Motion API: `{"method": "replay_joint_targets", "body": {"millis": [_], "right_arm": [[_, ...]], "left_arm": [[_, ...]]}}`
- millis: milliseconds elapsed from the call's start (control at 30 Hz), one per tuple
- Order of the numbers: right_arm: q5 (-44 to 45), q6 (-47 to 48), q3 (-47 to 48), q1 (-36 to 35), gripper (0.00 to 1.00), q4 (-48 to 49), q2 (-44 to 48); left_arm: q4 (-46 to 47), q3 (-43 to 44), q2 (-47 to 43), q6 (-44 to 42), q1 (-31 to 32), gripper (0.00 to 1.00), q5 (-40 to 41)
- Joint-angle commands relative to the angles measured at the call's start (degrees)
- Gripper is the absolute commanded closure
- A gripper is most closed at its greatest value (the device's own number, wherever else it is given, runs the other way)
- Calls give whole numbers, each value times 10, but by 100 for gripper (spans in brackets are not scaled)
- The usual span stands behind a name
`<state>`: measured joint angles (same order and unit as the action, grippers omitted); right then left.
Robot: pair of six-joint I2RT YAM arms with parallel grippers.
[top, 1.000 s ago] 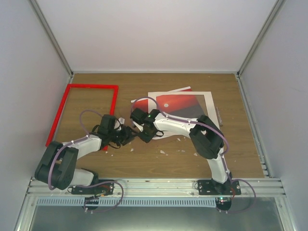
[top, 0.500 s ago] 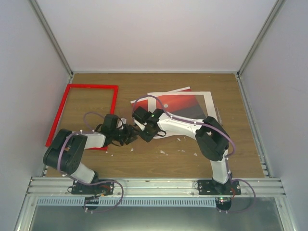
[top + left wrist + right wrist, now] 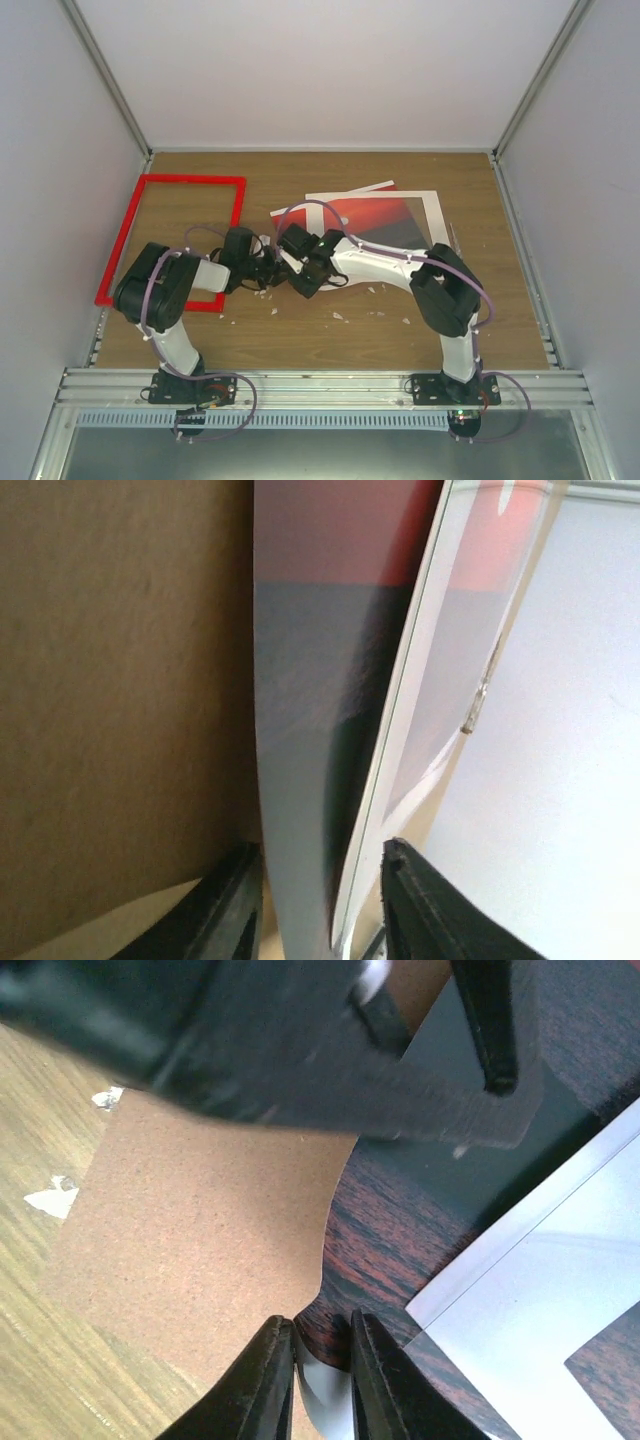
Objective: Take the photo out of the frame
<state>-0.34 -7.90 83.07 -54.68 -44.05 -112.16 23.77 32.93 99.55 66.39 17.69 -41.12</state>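
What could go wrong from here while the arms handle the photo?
The red-orange sunset photo print, near the parted right jaws, could crease or tear. It bows between the left jaws beside the white rectangular mat border; pulling might drag the brown backing board along.

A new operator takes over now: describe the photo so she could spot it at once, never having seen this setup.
On the wooden table, the red frame lies at the left and a loose stack of sheets sits right of centre. The photo is the sheet there with a red-orange sky over dark water, unlike the plain white border and bare brown board stacked with it.
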Motion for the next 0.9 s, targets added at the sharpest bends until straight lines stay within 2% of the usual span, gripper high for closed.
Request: {"method": "replay_joint_targets", "body": {"millis": [0,100,367,600,867], "right_arm": [[-23,-11,-14,-3,81,23,44],[-25,-15,-15,-3,73,27,66],[2,-36,-32,14,46,37,98],[81,-71,-59,34,26,77,80],[109,-91,-47,56,16,121,54]], "left_arm": [[-18,22,21,-23,4,69,30],[-31,29,21,-37,5,80,39],[-43,24,22,-67,4,99,52],[-93,31,-21,-115,7,100,79],[-210,51,-111,-176,9,100,159]]}}
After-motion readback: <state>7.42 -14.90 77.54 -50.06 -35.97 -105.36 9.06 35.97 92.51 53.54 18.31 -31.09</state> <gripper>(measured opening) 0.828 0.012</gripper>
